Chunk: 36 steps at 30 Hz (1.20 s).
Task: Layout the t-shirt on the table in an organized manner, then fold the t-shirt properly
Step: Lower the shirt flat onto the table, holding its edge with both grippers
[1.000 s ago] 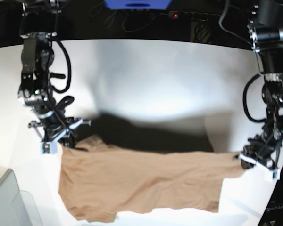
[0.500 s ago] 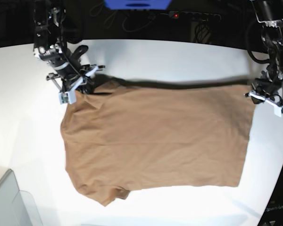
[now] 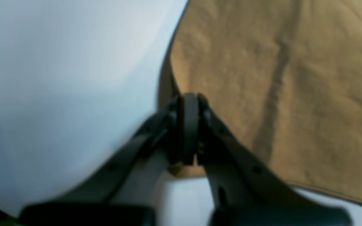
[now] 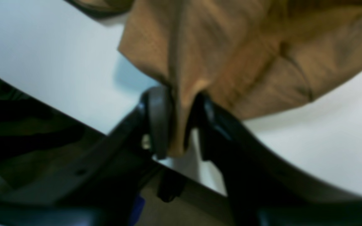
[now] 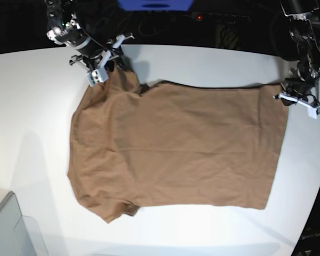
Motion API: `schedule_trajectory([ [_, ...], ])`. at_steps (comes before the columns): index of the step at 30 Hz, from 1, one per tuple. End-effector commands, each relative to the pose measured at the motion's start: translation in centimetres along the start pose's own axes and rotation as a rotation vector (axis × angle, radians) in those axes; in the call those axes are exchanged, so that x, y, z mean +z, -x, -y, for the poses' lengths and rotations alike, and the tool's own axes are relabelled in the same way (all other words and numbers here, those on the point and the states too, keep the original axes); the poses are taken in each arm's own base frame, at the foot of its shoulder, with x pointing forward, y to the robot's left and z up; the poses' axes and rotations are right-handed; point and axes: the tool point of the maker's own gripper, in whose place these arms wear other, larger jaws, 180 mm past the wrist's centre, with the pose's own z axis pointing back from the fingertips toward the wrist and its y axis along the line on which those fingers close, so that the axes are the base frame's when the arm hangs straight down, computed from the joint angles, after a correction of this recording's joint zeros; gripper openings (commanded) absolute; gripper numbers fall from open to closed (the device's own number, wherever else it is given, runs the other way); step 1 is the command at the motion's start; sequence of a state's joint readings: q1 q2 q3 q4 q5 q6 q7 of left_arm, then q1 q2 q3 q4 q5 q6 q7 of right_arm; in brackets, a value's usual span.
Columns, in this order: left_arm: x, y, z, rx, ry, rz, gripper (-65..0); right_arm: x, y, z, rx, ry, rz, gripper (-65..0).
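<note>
The tan-brown t-shirt (image 5: 176, 144) lies spread on the white table (image 5: 32, 117), with a sleeve at the near left. My right gripper (image 5: 108, 65) is at the shirt's far left corner, opening around a bunch of cloth. The right wrist view shows the cloth (image 4: 231, 47) loose between its parted fingers (image 4: 157, 119). My left gripper (image 5: 286, 95) is at the shirt's far right corner. In the left wrist view it (image 3: 189, 103) is shut on the shirt's edge (image 3: 278, 78). No white tag shows.
A grey translucent bin (image 5: 10, 229) stands at the near left corner. The table's curved far edge (image 5: 202, 49) runs just behind both grippers, with dark space, cables and a blue object (image 5: 154, 4) beyond it. The table's right edge is close to my left gripper.
Both grippers have moved toward the far edge of the table, pulling the shirt with them. The shirt went from hanging and bunched to lying flat and spread, farther back.
</note>
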State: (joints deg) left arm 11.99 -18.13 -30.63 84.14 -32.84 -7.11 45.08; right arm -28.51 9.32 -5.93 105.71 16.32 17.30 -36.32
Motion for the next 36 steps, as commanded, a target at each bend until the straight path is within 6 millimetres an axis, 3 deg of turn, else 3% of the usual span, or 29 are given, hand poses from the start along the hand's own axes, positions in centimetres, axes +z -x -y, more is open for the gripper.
schedule_trajectory([
  [1,0.5,-1.6,-0.1,-0.018,0.001,0.041,-64.8,0.4,-0.9,-0.2,0.006,-0.007,0.037,-42.7],
  [7,1.3,-0.9,-2.1,0.003,-0.039,0.036,-64.6,1.8,-2.1,1.1,0.024,0.033,0.074,-37.4],
  [11,2.3,-2.1,-3.7,0.029,-0.073,0.078,-64.5,3.5,-3.8,3.3,0.019,0.107,0.129,-37.3],
  [16,2.5,-2.4,-4.0,0.034,-0.08,0.088,-64.5,4.3,-4.7,5.8,-0.02,0.183,0.165,-37.3],
  [20,2.5,-2.3,-3.9,0.033,-0.079,0.086,-64.5,3.3,-5.6,5.6,-0.016,0.166,0.176,-37.3],
  [23,2.5,-2.3,-3.9,0.033,-0.079,0.086,-64.5,1.2,-5.3,5.6,-0.031,0.138,0.152,-37.6],
  [26,2.5,-2.4,-3.9,0.032,-0.08,0.087,-64.5,-0.9,-4.6,6.8,-0.065,0.14,0.115,-37.7],
  [30,2.5,-2.4,-3.9,0.032,-0.08,0.087,-64.5,-2.4,-3.8,10.0,-0.133,0.19,0.084,-37.7],
  [33,2.4,-2.2,-3.8,0.038,-0.076,0.085,-64.5,-1.6,-3.6,13.6,-0.2,0.271,0.098,-37.7],
  [36,2.4,-2.1,-3.6,0.041,-0.072,0.084,-64.5,-0.7,-3.9,15.2,-0.222,0.311,0.118,-37.7],
])
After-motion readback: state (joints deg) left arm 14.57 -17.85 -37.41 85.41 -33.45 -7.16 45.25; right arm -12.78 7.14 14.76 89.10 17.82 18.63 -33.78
